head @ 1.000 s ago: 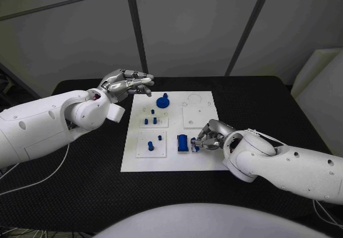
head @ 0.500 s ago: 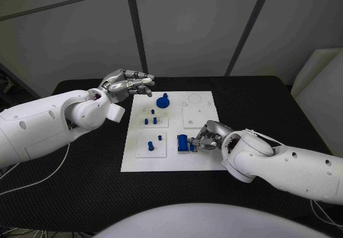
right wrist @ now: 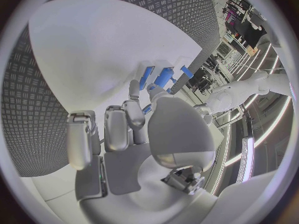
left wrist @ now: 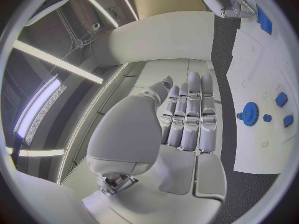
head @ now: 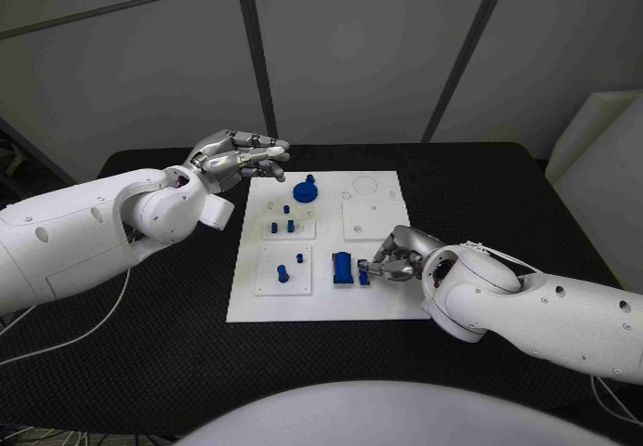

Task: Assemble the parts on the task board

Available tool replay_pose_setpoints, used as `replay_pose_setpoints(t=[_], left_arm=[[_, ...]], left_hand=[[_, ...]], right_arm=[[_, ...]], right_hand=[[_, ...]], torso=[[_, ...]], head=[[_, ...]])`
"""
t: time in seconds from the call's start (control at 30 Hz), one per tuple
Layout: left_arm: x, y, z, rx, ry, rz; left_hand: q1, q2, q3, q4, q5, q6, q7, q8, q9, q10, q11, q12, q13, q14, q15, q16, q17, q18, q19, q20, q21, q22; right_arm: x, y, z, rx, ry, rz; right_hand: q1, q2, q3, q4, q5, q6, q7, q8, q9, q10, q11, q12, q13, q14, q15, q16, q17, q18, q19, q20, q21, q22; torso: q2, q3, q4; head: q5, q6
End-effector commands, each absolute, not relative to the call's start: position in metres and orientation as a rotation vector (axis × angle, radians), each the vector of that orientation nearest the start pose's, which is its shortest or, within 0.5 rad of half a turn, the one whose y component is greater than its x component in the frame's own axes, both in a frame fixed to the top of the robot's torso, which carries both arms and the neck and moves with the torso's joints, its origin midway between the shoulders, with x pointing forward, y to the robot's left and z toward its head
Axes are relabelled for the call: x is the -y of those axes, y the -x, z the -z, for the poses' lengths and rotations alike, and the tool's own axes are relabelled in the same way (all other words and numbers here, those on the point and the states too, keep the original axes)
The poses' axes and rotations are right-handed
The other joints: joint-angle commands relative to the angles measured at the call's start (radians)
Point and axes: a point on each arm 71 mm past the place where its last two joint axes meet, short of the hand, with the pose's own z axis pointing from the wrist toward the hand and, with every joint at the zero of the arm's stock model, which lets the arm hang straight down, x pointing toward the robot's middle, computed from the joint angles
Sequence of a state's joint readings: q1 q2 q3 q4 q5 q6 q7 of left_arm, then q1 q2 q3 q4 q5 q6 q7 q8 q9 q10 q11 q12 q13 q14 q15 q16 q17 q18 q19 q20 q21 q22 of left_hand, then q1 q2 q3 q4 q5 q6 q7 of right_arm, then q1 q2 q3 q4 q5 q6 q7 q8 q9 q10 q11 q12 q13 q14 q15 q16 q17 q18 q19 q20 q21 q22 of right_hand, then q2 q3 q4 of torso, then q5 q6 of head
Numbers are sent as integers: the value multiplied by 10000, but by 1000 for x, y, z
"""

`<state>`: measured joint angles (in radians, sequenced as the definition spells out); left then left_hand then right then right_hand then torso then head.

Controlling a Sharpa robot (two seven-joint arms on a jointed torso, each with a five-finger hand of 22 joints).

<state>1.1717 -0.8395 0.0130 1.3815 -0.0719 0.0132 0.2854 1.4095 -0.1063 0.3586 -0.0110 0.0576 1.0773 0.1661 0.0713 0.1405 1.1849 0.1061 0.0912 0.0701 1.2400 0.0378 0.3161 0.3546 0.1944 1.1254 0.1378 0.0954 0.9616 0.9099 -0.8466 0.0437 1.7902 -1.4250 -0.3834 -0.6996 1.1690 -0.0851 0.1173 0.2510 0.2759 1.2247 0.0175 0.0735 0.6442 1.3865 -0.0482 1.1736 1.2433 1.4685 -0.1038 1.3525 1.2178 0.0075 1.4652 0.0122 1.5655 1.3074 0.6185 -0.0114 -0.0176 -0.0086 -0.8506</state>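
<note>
The white task board (head: 321, 302) lies mid-table. On it stand a blue gear (head: 306, 191), small blue pegs (head: 282, 226) and an upright blue block (head: 343, 268). My right hand (head: 393, 255) sits low over the board's near right part. Its fingertips pinch a small blue part (head: 363, 272) right beside the block. The right wrist view has this hand (right wrist: 134, 129) with blue pieces (right wrist: 165, 76) just past its fingertips. My left hand (head: 242, 154) hovers off the board's far left corner, fingers nearly straight and holding nothing. In the left wrist view, the left hand (left wrist: 187, 117) has the gear (left wrist: 250, 113) beside it.
The black table (head: 161, 307) surrounds the board, with open surface on every side. Two raised white square plates (head: 366, 220) sit on the board, and round holes (head: 360, 185) mark its far end. A thin cable (head: 81, 334) trails over the table's left.
My right hand shifted left against the blue block, then eased back slightly right, so the small blue part shows at its fingertips again. The left hand has stayed put.
</note>
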Motion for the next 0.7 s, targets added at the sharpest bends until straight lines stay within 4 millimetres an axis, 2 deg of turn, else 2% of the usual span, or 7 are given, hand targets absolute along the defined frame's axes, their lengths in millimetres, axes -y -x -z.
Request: replay_pose_setpoints(t=[0.03, 0.27, 0.33, 0.4, 0.7], left_arm=[[-232, -507, 186, -16084, 10487, 16793], [-232, -507, 186, -16091, 10492, 16785], [-232, -507, 186, -16091, 10494, 16780], [-232, -507, 186, -16090, 10497, 16774], [-232, -507, 186, -16113, 10495, 16786]], left_hand=[[-19, 83, -16, -63, -42, -81, -2, -27, 15, -58, 21, -44, -12, 24, 27, -56, 13, -176, 71, -6, -43, -8], [-19, 83, -16, -63, -42, -81, -2, -27, 15, -58, 21, -44, -12, 24, 27, -56, 13, -176, 71, -6, -43, -8], [-19, 83, -16, -63, -42, -81, -2, -27, 15, -58, 21, -44, -12, 24, 27, -56, 13, -176, 71, -6, -43, -8], [-19, 83, -16, -63, -42, -81, -2, -27, 15, -58, 21, -44, -12, 24, 27, -56, 13, -176, 71, -6, -43, -8], [-19, 83, -16, -63, -42, -81, -2, -27, 15, -58, 21, -44, -12, 24, 27, -56, 13, -176, 71, -6, -43, -8]], right_arm=[[162, -389, 263, -19931, -2816, -4426], [161, -389, 262, -19911, -2639, -4498], [160, -388, 262, -19954, -2532, -4538], [160, -388, 263, -19991, -2442, -4573], [159, -393, 266, -19949, -2297, -4412]], right_hand=[[217, -12, 9, -110, -65, 60, -11, -38, 28, 90, -20, 84, 41, 386, -73, 30, 25, -75, 1056, -95, 53, 2634], [400, -77, 6, -207, -145, 64, -14, -43, 56, 99, -24, 96, 68, 386, -77, 32, 32, -75, 1056, -100, 53, 2634], [543, -75, -7, -291, -693, 71, -7, -46, 83, 95, -22, 78, 71, 385, -78, 31, 37, -75, 1056, -103, 53, 2634], [665, -87, -28, -367, -964, 63, -3, -55, 101, 86, -19, 58, 72, 384, -71, 26, 34, -75, 1056, -103, 53, 2634], [868, -38, -22, -482, -1179, 64, -16, -59, 125, 92, -23, 63, 98, 384, -74, 26, 40, -75, 1056, -100, 53, 2634]], torso=[[3, 0, -6], [-1, 0, 4], [0, 1, 8], [5, -1, 5], [2, -2, 3]], head=[[-7, -4], [-23, -4], [-22, -2], [-15, -12], [-14, -25]])
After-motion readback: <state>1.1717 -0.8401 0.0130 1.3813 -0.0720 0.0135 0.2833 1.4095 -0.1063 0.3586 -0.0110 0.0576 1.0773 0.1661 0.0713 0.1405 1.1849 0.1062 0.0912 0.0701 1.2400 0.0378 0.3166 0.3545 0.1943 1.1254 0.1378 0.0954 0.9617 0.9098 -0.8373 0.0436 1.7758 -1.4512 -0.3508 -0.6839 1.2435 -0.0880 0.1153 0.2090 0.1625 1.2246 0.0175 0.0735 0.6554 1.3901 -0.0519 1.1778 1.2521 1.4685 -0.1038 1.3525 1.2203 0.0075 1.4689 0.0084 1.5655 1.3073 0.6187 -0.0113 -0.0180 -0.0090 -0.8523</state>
